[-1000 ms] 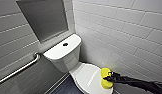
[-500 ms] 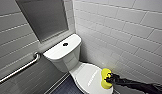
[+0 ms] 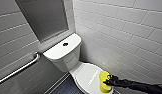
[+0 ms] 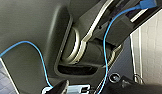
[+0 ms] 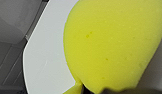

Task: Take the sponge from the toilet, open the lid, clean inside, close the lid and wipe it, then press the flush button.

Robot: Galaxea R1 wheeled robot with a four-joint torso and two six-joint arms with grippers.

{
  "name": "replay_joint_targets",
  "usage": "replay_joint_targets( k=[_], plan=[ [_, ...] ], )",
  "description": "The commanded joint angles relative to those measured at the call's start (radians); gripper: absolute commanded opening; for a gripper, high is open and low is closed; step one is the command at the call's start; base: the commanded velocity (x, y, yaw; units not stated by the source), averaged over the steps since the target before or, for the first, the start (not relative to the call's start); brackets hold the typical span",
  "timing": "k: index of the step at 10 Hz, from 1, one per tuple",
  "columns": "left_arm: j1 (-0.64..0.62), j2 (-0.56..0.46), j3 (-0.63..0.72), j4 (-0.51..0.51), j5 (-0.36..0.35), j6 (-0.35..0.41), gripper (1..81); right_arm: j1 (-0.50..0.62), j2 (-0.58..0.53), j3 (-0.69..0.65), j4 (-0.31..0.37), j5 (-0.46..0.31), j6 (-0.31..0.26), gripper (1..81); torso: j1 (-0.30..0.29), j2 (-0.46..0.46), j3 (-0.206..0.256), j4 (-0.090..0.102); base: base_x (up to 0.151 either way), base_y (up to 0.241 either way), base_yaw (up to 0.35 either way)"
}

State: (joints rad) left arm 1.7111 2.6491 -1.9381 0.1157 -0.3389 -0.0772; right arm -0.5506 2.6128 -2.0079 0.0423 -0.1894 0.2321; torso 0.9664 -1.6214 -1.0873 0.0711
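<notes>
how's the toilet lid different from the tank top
The tank top is a flat rounded rectangle; the lid is oval. The tank top has a dark round button in its middle; the lid is plain. The tank top sits higher; the lid lies lower, closed, with the yellow sponge at its edge. Both are white and glossy.

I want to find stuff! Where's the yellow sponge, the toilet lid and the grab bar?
sponge [image 3: 103,76], head view, lower half.
lid [image 3: 87,78], head view, middle of bottom.
grab bar [image 3: 19,68], head view, mid rail.
</notes>
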Motion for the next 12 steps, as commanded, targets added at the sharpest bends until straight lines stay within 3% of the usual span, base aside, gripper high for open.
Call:
replay_joint_targets(
  k=[1,3,4,5,7,12],
  plan=[
    [0.034,-0.003,0.011,0.015,0.06,0.008,81.1,0.197,-0.156,0.234,0.024,-0.007,0.042,1.0,0.0,0.0,0.0,0.0,0.0,0.0,0.0],
    [0.025,0.003,-0.004,0.016,0.037,0.008,81.1,0.176,-0.214,0.291,0.025,-0.006,0.072,1.0,0.001,0.0,0.0,0.0,0.0,0.0,0.0],
    [0.025,-0.009,0.011,0.031,-0.008,0.01,81.1,0.136,-0.257,0.325,0.024,0.01,0.075,1.0,0.001,0.0,0.0,0.0,0.0,0.0,0.0],
    [0.023,-0.038,0.052,0.097,-0.046,0.005,81.1,0.084,-0.318,0.368,0.025,0.081,0.075,1.0,0.001,0.0,0.0,0.0,0.0,0.0,0.0],
    [-0.006,-0.082,0.106,0.11,-0.037,0.001,81.1,0.007,-0.405,0.425,0.025,0.14,0.075,1.0,0.001,0.0,-0.001,0.0,0.0,0.0,0.0],
    [-0.052,-0.109,0.132,0.108,-0.035,-0.003,81.1,-0.13,-0.468,0.456,0.022,0.156,0.072,1.0,0.001,0.0,-0.001,0.001,0.0,0.0,0.0]
  ],
)
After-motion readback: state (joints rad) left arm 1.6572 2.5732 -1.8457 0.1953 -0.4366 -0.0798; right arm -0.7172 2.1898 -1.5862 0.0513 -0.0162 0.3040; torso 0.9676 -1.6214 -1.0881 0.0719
